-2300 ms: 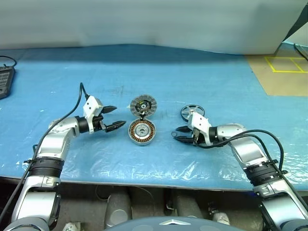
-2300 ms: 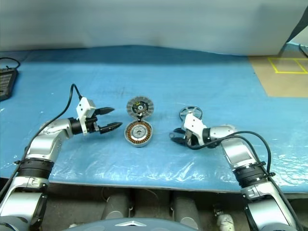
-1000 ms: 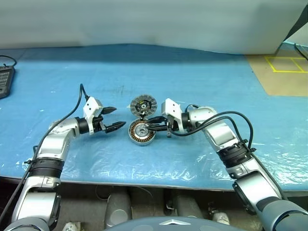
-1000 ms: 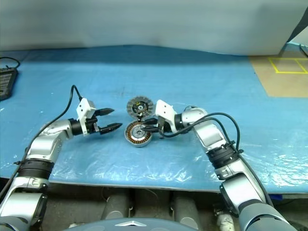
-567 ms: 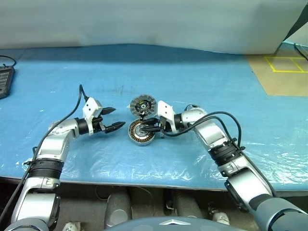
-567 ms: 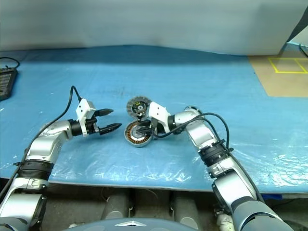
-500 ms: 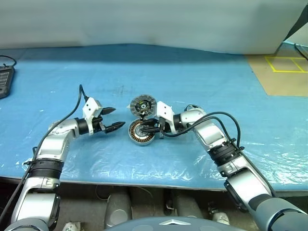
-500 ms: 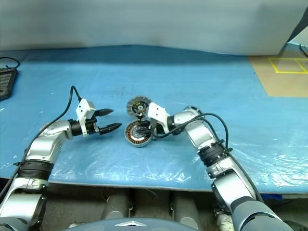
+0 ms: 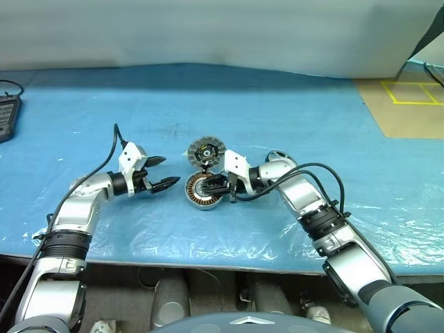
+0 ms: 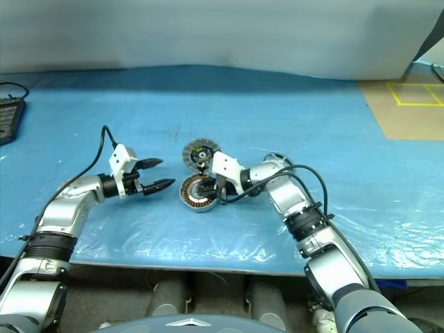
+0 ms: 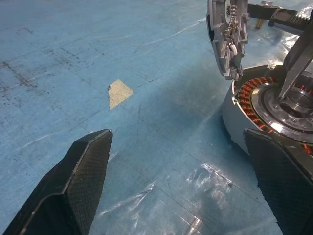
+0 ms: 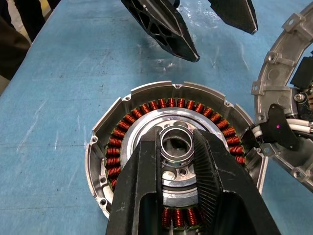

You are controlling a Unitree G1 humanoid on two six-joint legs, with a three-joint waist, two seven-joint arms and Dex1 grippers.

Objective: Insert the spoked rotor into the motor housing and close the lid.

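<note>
The right tool (image 12: 178, 147) pinches a small silver ring over the middle of the round silver motor housing with copper windings (image 12: 117, 147). The left tool (image 9: 165, 172) is wide open, holding nothing.

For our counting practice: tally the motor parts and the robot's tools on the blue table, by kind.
motor housing: 1
lid: 1
spoked rotor: 1
small ring: 1
tool: 2, left tool and right tool
Total: 6

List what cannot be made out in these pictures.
Rotor: head views, mostly hidden behind the right arm.
Lid: right wrist view, cut off by the edge.
Ring in the right gripper: right wrist view, fingers hide whether it is loose or part of the housing.
</note>
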